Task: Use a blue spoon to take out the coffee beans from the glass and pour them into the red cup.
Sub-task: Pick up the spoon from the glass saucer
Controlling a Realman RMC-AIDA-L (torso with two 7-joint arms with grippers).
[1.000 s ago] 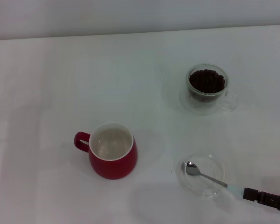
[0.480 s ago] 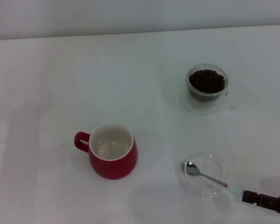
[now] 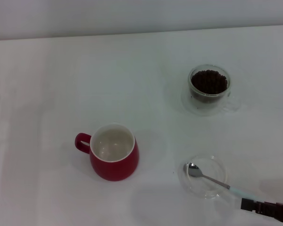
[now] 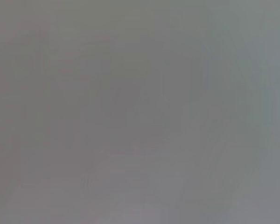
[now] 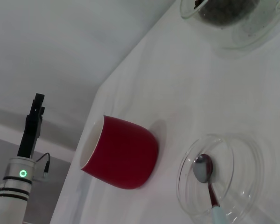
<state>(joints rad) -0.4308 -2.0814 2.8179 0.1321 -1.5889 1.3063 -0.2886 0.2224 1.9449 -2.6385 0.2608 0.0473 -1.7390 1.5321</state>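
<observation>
Blue spoon (image 3: 212,181) rests in a clear dish (image 3: 221,165); right gripper (image 3: 247,205), finger state unclear, hovers near its handle.

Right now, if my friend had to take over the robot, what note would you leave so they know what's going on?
Right gripper: at the near right edge of the head view, just at the tip of the blue spoon's handle, not holding it yet.
Left gripper: parked off to the side, away from the table, seen only in the right wrist view.
Blue spoon: lying in the shallow clear glass dish, bowl in, handle over the rim.
Coffee beans: all in the glass, far right.
Red cup: upright, empty, near the middle.
Done: nothing scooped.
Left: grasp spoon, scoop beans, pour into red cup.
</observation>
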